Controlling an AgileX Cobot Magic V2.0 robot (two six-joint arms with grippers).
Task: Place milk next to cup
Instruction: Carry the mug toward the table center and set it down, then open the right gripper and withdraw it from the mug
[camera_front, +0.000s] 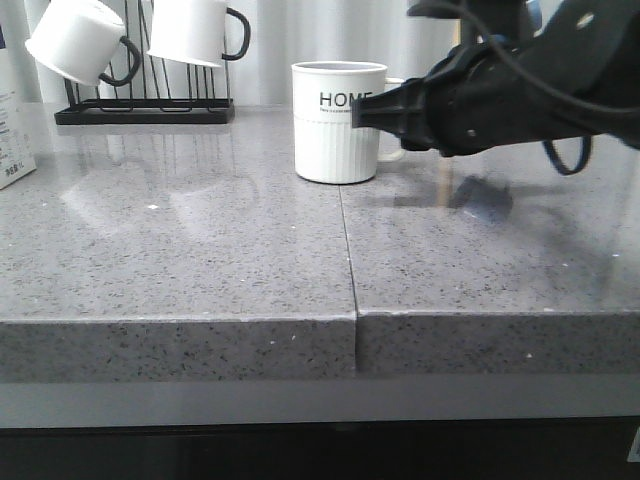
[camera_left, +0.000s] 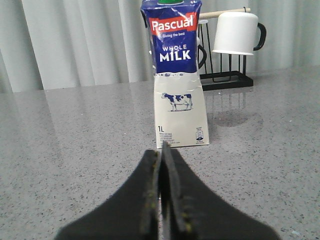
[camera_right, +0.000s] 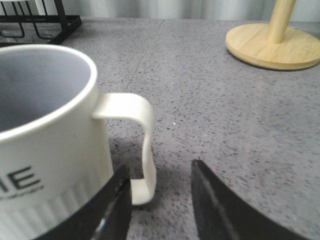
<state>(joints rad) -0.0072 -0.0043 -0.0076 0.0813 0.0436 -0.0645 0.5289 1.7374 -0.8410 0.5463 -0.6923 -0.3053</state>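
Observation:
The milk (camera_left: 177, 75) is a tall carton with a dark blue top and a white lower part. It stands upright on the grey counter straight ahead of my left gripper (camera_left: 163, 150), which is shut, empty and a short way from it. In the front view only the carton's edge (camera_front: 12, 120) shows at the far left. The cup (camera_front: 340, 120) is a white "HOME" mug standing mid-counter. My right gripper (camera_right: 160, 175) is part open, with its fingers just short of the cup's handle (camera_right: 142, 145). Its tip (camera_front: 364, 112) shows at the mug's right side.
A black rack (camera_front: 145, 110) with plain white mugs (camera_front: 75, 40) stands at the back left and also shows behind the milk (camera_left: 235, 32). A round wooden stand base (camera_right: 275, 45) sits behind the cup. A seam (camera_front: 348, 250) runs down the counter.

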